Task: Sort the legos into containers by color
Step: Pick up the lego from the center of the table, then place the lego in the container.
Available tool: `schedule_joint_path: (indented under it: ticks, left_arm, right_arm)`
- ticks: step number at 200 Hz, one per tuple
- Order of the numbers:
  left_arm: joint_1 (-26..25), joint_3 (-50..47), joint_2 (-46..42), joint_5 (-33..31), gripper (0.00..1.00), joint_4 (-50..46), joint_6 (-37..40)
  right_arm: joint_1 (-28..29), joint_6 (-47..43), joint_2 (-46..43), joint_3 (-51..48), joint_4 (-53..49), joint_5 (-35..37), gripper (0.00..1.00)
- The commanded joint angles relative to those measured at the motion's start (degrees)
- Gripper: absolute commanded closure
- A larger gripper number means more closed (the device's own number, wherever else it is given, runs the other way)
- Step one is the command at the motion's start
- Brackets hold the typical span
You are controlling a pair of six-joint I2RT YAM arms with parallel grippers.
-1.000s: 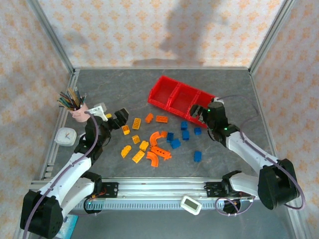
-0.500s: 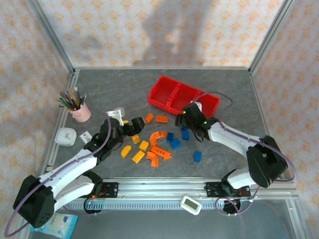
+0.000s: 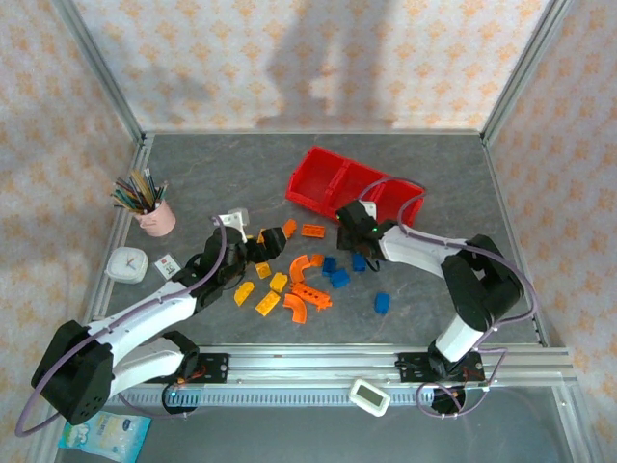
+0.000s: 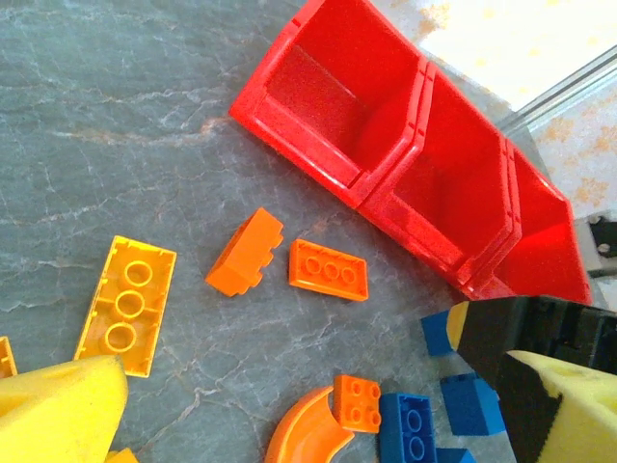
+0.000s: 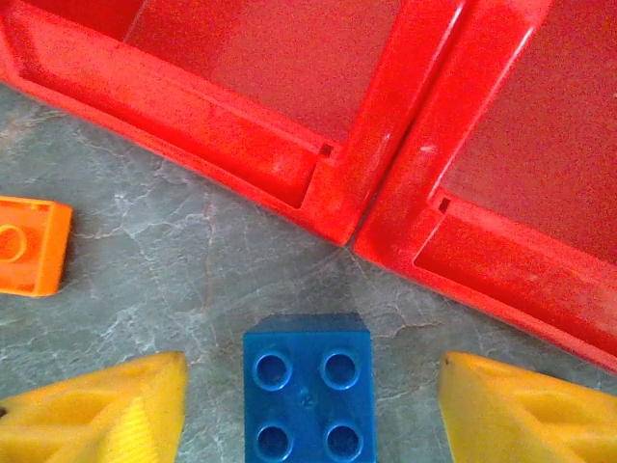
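Legos (image 3: 279, 282) lie loose; left end effector (image 4: 308, 386) gapes empty, right end effector (image 5: 313, 395) straddles blue brick (image 5: 307, 381), unclosed.

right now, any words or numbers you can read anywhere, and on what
No text can be read.
Clock: face marks too small.
Card beside it: print too small.
White device at the front rail: screen blurred.
Packet: print too small.
Blue brick: studs show no lettering.

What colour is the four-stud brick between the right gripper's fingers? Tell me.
The brick is blue; right wrist view shows it best.
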Motion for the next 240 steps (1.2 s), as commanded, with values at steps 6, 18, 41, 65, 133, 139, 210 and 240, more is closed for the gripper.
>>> schedule_joint_path:
  ticks: [6,18,41,65,133,139,210,240]
  left_arm:
    - [-0.57,1.81,-0.41,-2.26,0.01,-0.17,-0.52]
    - [-0.55,1.72,-0.6,-2.4,0.01,-0.26,-0.52]
    - [-0.55,1.76,-0.67,-2.62,0.01,-0.57,-0.43]
    - [-0.61,1.89,-0.68,-2.62,0.01,-0.63,-0.26]
    - [-0.62,2.44,-1.6,-2.55,0.01,-1.86,-0.78]
    - [-0.59,2.78,-1.9,-2.37,0.01,-2.22,-1.14]
    - [0.01,10.45,-2.39,-8.09,0.01,-10.87,1.63]
    - [1.73,12.49,0.5,-8.41,0.01,-11.16,3.43]
  right_arm:
    - [0.4,-0.1,2.73,2.38,0.32,2.8,0.37]
    - [0.4,-0.26,3.88,3.27,-0.24,3.4,0.4]
    - [0.4,-0.94,4.88,3.6,0.71,3.51,0.48]
    - [0.48,-1.41,5.15,3.86,1.26,3.93,0.57]
    - [0.58,-3.53,2.91,5.69,-1.17,3.54,0.77]
    - [0.58,-4.0,2.29,6.08,-1.31,2.32,0.77]
    - [1.09,-5.53,2.12,17.23,-0.78,-1.76,0.77]
    - [0.45,-6.73,8.4,25.52,0.39,-0.03,0.77]
